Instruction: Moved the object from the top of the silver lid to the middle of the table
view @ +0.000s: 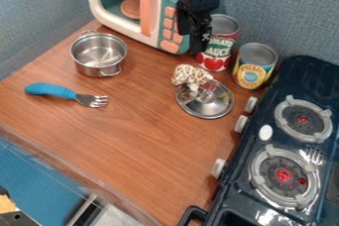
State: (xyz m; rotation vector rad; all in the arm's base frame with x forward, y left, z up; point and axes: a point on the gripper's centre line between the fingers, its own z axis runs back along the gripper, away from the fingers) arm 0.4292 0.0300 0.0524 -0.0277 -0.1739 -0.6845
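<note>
The camera looks down at a slant from above the near side of the wooden table [139, 141], facing the toy microwave [126, 28] and the far wall [285, 12]. It stands back enough to take in the steel pot [99, 51] on the left and much of the stove [252, 138] on the right.

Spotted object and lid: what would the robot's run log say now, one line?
gripper: near red-labelled can | spotted object: over edge of silver lid | move to middle of table: not done

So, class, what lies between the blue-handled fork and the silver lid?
Bare wooden table lies between the fork and the lid, as the camera view shows.
</note>
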